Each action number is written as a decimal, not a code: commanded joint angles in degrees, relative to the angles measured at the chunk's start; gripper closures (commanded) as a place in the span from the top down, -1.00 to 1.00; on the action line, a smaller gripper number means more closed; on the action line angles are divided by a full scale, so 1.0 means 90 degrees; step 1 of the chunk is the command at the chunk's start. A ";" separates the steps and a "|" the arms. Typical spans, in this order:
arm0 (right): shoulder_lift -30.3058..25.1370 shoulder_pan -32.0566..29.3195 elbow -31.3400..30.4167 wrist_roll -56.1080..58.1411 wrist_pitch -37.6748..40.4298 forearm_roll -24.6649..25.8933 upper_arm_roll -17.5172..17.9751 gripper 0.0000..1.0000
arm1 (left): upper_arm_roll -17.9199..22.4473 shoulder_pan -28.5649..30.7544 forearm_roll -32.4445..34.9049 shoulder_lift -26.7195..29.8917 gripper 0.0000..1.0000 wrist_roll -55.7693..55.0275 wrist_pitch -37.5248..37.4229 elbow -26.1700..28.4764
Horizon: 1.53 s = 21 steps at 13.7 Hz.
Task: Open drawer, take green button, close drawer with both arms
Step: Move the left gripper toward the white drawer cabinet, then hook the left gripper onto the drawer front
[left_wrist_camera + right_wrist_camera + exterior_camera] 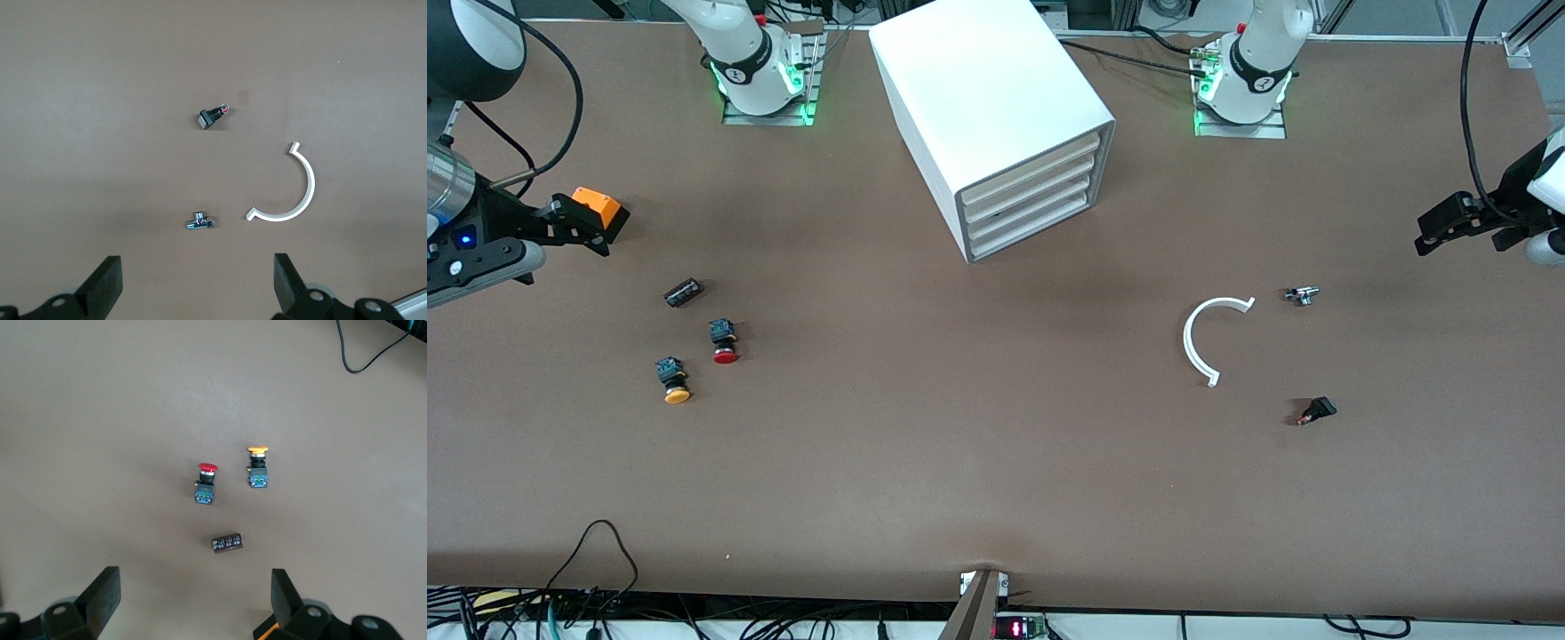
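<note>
One cabinet [996,107] on desk [960,462], between the two arm bases, front angled toward the left arm's end. Four drawers [1032,191] stacked in it, all shut; contents hidden. Green button not visible in any view.

Two buttons on desk toward the right arm's end: red button [724,341], yellow button [673,380], the yellow one nearer the front camera, the two just beside each other but apart. Both lying on their sides. One dark cylinder [684,292] near them, farther from the front camera than the red button.

Three loose items toward the left arm's end: one white C-shaped clip [1202,338], one small metal fitting [1303,295], one small black part with red tip [1316,411]. All apart from one another; fitting farthest from the camera, black part nearest.

Two arms, both waiting at the desk ends. Left gripper [1449,224] raised over the desk edge at the left arm's end; jaws spread wide, holding nothing. Right gripper [578,222] raised over the right arm's end, above the cylinder area; jaws spread wide, holding nothing, one finger [596,206] orange-tipped.
</note>
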<state>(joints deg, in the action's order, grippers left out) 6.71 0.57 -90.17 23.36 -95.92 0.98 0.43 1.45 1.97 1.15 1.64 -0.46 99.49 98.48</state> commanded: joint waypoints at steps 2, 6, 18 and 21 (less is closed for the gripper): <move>0.0046 -0.0074 0.0126 -0.0018 0.0013 0.0038 0.0060 1.00 | -0.0005 -0.0033 -0.0108 0.0004 1.00 0.0672 -0.0087 -0.0034; 0.0046 -0.0074 0.0126 -0.0018 0.0013 0.0028 0.0060 1.00 | -0.0044 -0.0091 -0.0118 -0.0172 1.00 0.0783 -0.0204 -0.0073; 0.0046 -0.0074 0.0126 -0.0008 0.0003 0.0038 0.0060 1.00 | -0.1391 -0.0121 -0.2353 -0.1459 1.00 0.1133 -0.1748 0.0015; 0.0046 -0.0074 0.0126 -0.0008 0.0003 0.0038 0.0060 1.00 | -0.1568 -0.0111 -0.3172 -0.2249 0.98 0.1823 -0.1737 0.0054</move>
<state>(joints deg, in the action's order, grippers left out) 6.73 0.50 -90.14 23.36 -96.12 0.98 0.43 -12.24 0.60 -23.02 -14.15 10.12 84.53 99.82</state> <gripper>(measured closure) 0.000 0.000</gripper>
